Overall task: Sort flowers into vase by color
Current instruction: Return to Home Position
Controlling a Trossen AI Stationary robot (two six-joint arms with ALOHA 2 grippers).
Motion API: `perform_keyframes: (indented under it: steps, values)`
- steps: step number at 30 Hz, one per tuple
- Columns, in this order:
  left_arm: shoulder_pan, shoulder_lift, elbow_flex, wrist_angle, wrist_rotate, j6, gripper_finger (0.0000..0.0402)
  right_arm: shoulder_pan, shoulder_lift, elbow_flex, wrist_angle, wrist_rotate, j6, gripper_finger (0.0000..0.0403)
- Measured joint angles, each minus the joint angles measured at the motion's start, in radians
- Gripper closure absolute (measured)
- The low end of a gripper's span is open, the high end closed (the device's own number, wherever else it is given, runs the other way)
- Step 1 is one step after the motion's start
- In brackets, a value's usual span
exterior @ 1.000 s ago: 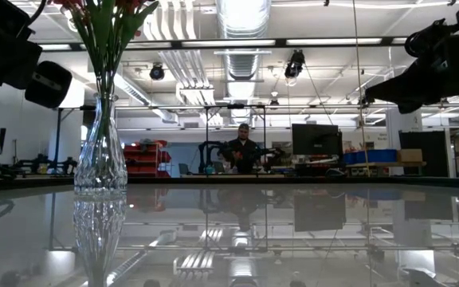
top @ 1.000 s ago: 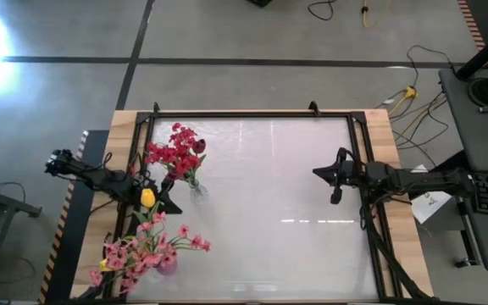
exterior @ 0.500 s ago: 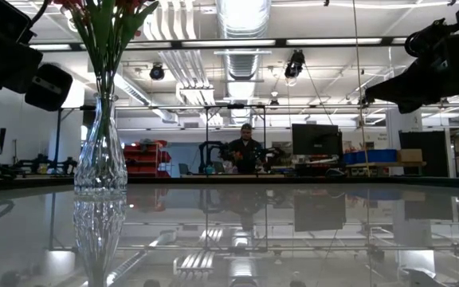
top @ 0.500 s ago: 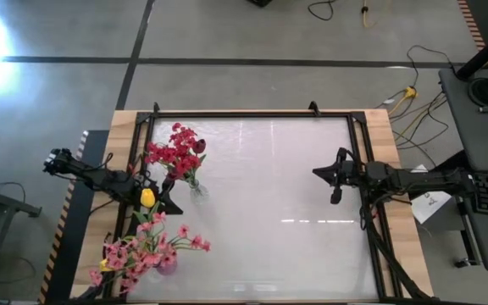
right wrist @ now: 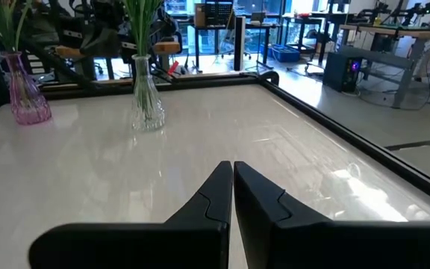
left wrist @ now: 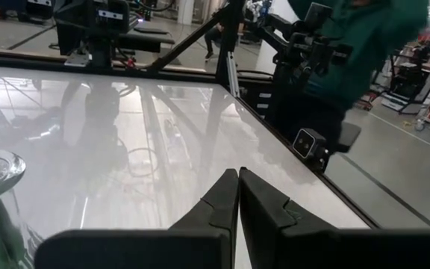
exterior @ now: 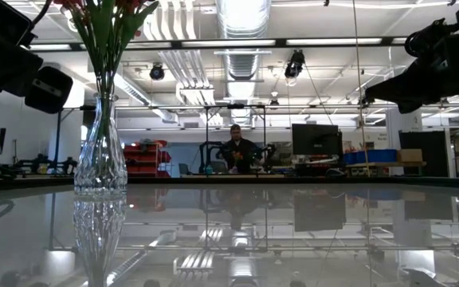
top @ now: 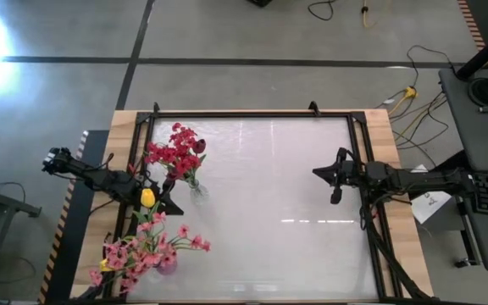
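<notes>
Red flowers (top: 174, 152) with a dark red bud (top: 200, 146) stand with their stems in a clear glass vase (exterior: 100, 155) at the table's left. Pink flowers (top: 146, 250) stand in a pink vase (right wrist: 27, 96) near the front left corner. A yellow tulip bud (top: 147, 197) shows between the two bunches; I cannot tell which vase holds it. My left gripper (left wrist: 237, 173) is shut and empty, hovering level between the two vases. My right gripper (right wrist: 232, 166) is shut and empty, hovering at the table's right side and pointing across at the vases.
A black frame (top: 244, 113) runs around the glossy white tabletop (top: 269, 203). The middle and right of the top lie bare between the two grippers. Beyond the table, a person (exterior: 236, 151) stands far off, and a sleeve (left wrist: 364, 37) shows in the left wrist view.
My left gripper has sunk slightly; my right gripper and the flowers have not moved. The person far behind the table has shifted a little.
</notes>
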Motion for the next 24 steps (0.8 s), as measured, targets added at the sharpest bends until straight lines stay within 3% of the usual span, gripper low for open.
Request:
perform_keyframes:
  steps: [24]
  values:
    - [0.000,0.042,0.000,0.000,0.001,0.000,0.0402,0.000,0.000,0.001,0.000,0.000,-0.002,0.0394]
